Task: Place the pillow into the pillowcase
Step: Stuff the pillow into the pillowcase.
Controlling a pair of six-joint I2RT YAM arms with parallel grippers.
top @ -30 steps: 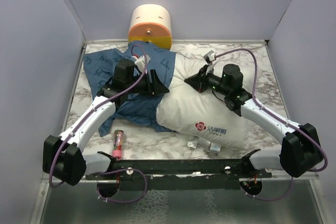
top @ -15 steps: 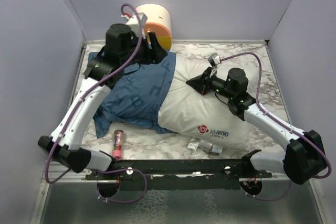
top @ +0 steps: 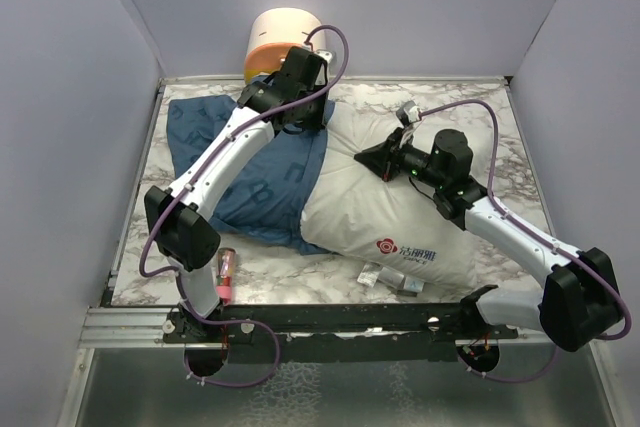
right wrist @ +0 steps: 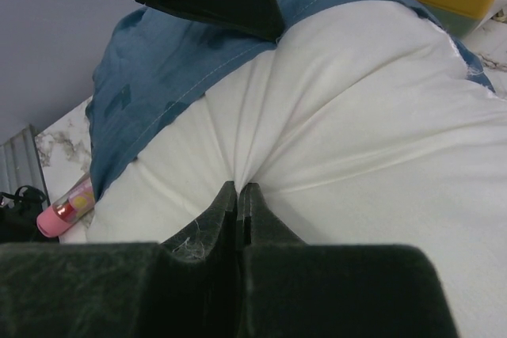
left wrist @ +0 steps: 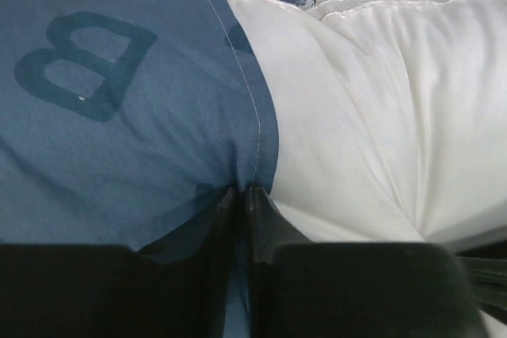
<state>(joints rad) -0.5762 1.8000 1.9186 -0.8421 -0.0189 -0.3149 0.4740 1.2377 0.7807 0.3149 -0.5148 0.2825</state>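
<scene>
The white pillow [top: 390,207] lies across the table's middle and right, its left end inside the blue pillowcase [top: 250,167]. My left gripper [top: 316,121] reaches over the pillowcase from the back. In the left wrist view, the left gripper [left wrist: 243,189] is shut on the stitched hem of the pillowcase [left wrist: 119,116], right where it meets the pillow [left wrist: 380,116]. My right gripper [top: 362,155] sits on the pillow's upper part. In the right wrist view, the right gripper [right wrist: 239,186] pinches a pleat of the pillow [right wrist: 356,116], with the pillowcase [right wrist: 158,61] beyond.
A cream-and-orange cylinder [top: 285,42] stands at the back wall behind the left gripper. A pink bottle [top: 226,275] lies near the front left. Small packets [top: 390,277] lie by the pillow's front edge. Grey walls close in on both sides.
My left arm has swung from the pillowcase's middle up to the back and across to the hem by the pillow, and its jaws have closed on it. The right arm has barely moved.
</scene>
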